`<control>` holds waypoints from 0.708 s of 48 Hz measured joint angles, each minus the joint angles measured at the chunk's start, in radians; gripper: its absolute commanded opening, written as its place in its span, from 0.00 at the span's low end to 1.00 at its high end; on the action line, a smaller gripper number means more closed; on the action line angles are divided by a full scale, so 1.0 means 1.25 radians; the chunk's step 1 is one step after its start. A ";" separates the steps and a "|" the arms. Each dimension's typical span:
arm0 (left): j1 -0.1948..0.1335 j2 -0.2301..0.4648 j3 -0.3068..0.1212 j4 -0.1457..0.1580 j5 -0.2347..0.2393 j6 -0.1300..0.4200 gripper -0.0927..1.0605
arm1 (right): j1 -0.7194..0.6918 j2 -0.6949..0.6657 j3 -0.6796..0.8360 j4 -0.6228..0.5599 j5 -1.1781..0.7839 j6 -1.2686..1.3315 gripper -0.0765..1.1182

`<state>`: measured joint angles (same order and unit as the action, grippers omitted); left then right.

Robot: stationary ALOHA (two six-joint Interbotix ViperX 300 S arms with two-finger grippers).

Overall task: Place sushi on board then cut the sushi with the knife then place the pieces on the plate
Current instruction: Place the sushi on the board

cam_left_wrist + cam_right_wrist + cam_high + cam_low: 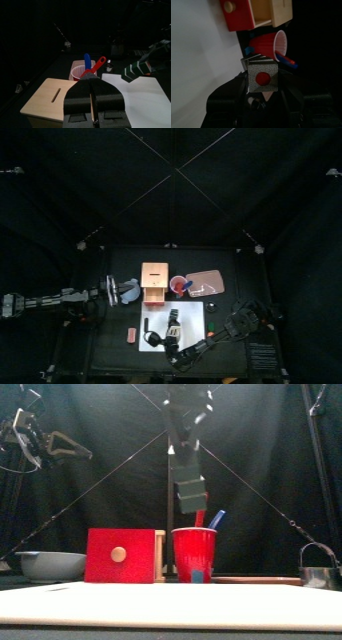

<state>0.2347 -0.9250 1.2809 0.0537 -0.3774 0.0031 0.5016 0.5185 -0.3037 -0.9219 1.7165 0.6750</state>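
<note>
My right gripper (pixel 262 86) is shut on the sushi roll (pixel 260 75), whose cut face shows a red centre. In the front view the dark green sushi roll (pixel 187 482) hangs well above the white cutting board (pixel 171 606), tilted in the right gripper (pixel 182 429). From above, the right gripper (pixel 164 336) is over the board's (pixel 187 311) middle. The red cup (pixel 195 554) holds a blue knife (pixel 87 61) and a red knife (pixel 97 65). My left gripper (pixel 92 81) is shut and empty, raised left of the wooden box (pixel 55 96). The pink plate (pixel 206 284) lies at the back right.
The wooden box with its red drawer front (pixel 120 555) stands behind the board, left of the cup. A blue-grey bowl (pixel 51 565) sits at the left and a metal cutter (pixel 318 571) at the right. A small red thing (pixel 130 335) lies left of the board.
</note>
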 measured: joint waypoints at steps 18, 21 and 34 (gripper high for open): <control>-0.001 0.004 0.000 0.000 0.000 0.001 0.11 | 0.021 -0.055 0.238 -0.085 -0.096 0.126 0.61; -0.001 0.005 0.000 0.000 0.000 0.001 0.11 | 0.020 -0.055 0.244 -0.083 -0.129 0.130 0.61; 0.000 0.005 0.000 0.000 0.000 0.001 0.11 | 0.012 -0.047 0.252 -0.063 -0.264 0.148 0.62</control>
